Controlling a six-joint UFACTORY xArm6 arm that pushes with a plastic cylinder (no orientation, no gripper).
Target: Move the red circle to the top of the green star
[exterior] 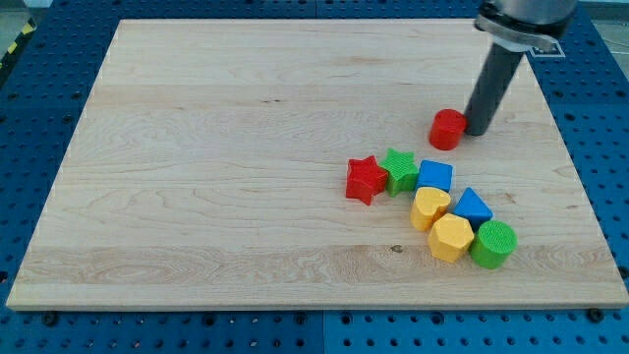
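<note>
Handless rod, my tip (479, 132) beside upright red circle (447, 129), seemingly touching, up-right of green star (400, 169).

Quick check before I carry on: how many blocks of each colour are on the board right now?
Red: 2, the red circle block and the red star block
Green: 2, the green star block and the green round ribbed block
Blue: 2, the blue cube block and the blue triangular block
Yellow: 2, the yellow heart block and the yellow hexagon block
Total: 8

Two red blocks (447, 129), two green (399, 169), two blue (435, 176), two yellow (429, 206).
</note>
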